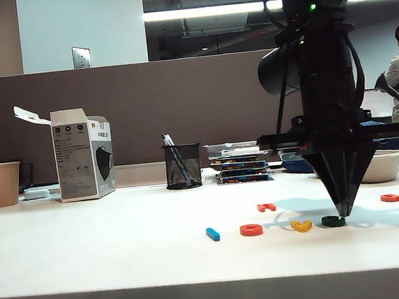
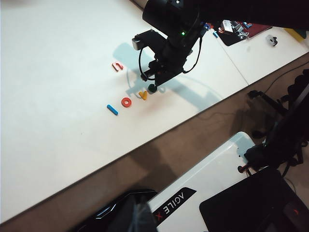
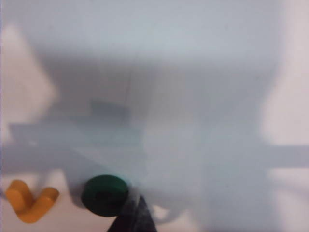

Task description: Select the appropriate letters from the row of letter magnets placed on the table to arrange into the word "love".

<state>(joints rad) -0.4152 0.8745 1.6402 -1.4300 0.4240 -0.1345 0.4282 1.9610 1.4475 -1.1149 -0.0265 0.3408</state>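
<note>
- The right claw [image 1: 343, 212] points straight down, its tip at the bench [image 1: 125, 254] surface. Its fingers are pressed together into one narrow point with no gap, and nothing is held between them.
- The dark green e [image 1: 333, 221] lies flat on the bench right at that tip, just to the left of it in the exterior view. In the right wrist view the green e [image 3: 105, 194] sits just beside the dark fingertip [image 3: 135, 217]; whether they touch cannot be told.
- The yellow V [image 1: 301, 225] lies just left of the green e, a little apart from it.
- The orange-red ring [image 1: 251, 229] comes next to the left, then the blue bar [image 1: 212, 234], so the four letters form a loose row along the front of the bench.
- One spare orange-red letter [image 1: 266, 206] lies behind the row; the other orange-red letter [image 1: 390, 198] lies off to the right of the claw, well apart.
- The left claw is closed, with nothing held in it.
- At the back of the bench stand a paper cup [image 1: 2, 183], a white carton [image 1: 83, 162] and a mesh pen pot [image 1: 183, 166].
</note>
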